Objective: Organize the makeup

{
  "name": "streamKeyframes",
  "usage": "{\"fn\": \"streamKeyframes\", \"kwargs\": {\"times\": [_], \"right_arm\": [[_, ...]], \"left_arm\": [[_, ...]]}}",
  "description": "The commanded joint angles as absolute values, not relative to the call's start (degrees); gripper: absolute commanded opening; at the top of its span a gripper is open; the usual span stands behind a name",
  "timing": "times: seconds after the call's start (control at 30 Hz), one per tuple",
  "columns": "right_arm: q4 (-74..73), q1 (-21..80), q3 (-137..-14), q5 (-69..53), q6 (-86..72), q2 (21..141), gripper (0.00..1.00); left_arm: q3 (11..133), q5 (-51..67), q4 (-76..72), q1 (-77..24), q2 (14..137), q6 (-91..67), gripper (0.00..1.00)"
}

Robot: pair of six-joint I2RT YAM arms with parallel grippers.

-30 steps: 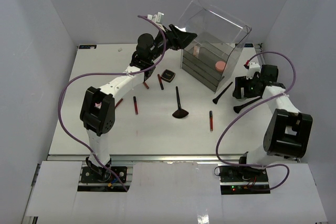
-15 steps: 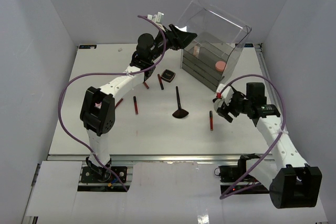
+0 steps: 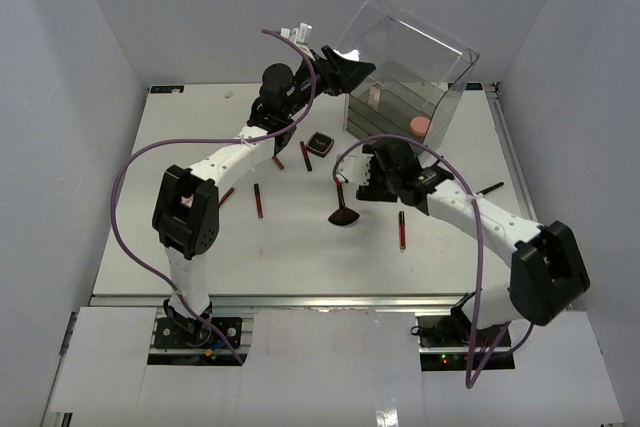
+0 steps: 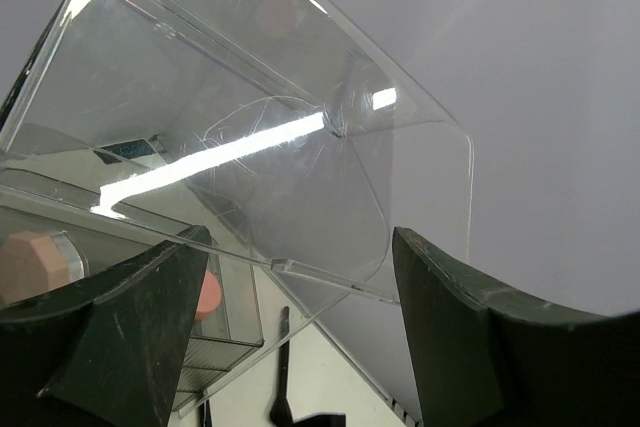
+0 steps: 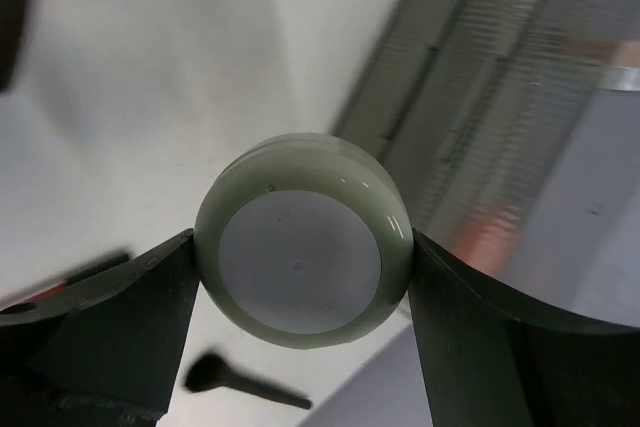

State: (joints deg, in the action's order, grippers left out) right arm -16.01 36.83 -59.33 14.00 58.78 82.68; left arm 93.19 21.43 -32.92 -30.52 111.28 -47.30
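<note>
A round pale-green jar [image 5: 300,269] fills the right wrist view, and my right gripper [image 5: 303,247] is shut on its sides. That gripper [image 3: 375,175] hovers mid-table in front of the clear drawer box [image 3: 400,117]. My left gripper [image 3: 345,69] is open and raised at the box's tilted lid [image 4: 300,147], whose edge runs between the wide jaws. On the table lie a fan brush [image 3: 342,202], a square black compact [image 3: 320,142] and dark-red pencils [image 3: 402,230] [image 3: 258,200] [image 3: 305,154]. A pink puff [image 3: 420,127] sits in the box.
The box stands at the back centre-right with its lid up. Another black brush [image 3: 490,188] shows past my right arm near the table's right edge. A small pale bottle [image 3: 375,95] stands inside the box. Grey walls close in the table.
My right arm has swung from the table's right side leftward to the middle, in front of the box. The left arm and lid have not moved.
</note>
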Motion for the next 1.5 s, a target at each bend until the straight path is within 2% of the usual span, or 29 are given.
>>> {"fn": "streamKeyframes", "kwargs": {"times": [0.0,0.3,0.5,0.83,0.9,1.0,1.07,1.13,1.17,1.2,1.23,1.33,1.37,1.47], "right_arm": [[-0.47,37.79,-65.63,33.62,65.27,86.51,0.08],[17.79,37.87,-63.59,42.93,77.38,89.56,0.08],[24.18,36.86,-63.35,46.23,83.86,92.93,0.08],[23.49,33.52,-65.19,48.51,87.18,97.19,0.08],[22.03,32.85,-66.18,48.36,86.47,97.53,0.11],[18.95,32.26,-66.88,48.40,85.90,98.32,0.18],[18.14,32.01,-66.97,48.42,85.87,98.76,0.27],[17.57,31.80,-66.97,48.35,85.92,99.25,0.57],[17.49,31.69,-67.05,48.43,85.96,99.52,0.66],[17.47,31.64,-67.26,48.43,85.93,99.76,0.71],[17.42,31.64,-67.52,48.43,85.88,99.96,0.81],[16.61,31.64,-67.86,48.25,85.78,99.93,0.97],[16.56,31.64,-67.94,48.14,85.76,99.82,0.99],[14.36,31.72,-68.50,46.76,84.49,98.59,0.91]], "left_arm": [[95.85,21.71,-34.04,-30.50,107.43,-47.40,0.84],[97.00,22.32,-34.80,-30.50,108.76,-48.55,0.84],[98.45,22.32,-34.62,-30.50,109.25,-49.13,0.84],[98.44,22.50,-34.27,-30.50,108.89,-48.77,0.84],[98.44,22.50,-34.28,-30.50,108.90,-48.78,0.84],[98.44,22.62,-34.22,-30.50,108.90,-48.78,0.84],[98.44,22.68,-34.19,-30.50,108.98,-48.78,0.84],[98.44,22.68,-34.19,-30.50,108.98,-48.78,0.84],[98.48,22.68,-34.19,-30.50,108.98,-48.82,0.84],[98.52,22.68,-34.17,-30.50,108.98,-48.87,0.84],[98.53,22.68,-34.12,-30.50,108.98,-48.87,0.84],[98.53,22.76,-33.93,-30.50,108.90,-48.69,0.84],[98.53,22.68,-33.93,-30.50,108.89,-48.60,0.84],[98.45,22.68,-33.93,-30.50,108.73,-48.52,0.84]]}}
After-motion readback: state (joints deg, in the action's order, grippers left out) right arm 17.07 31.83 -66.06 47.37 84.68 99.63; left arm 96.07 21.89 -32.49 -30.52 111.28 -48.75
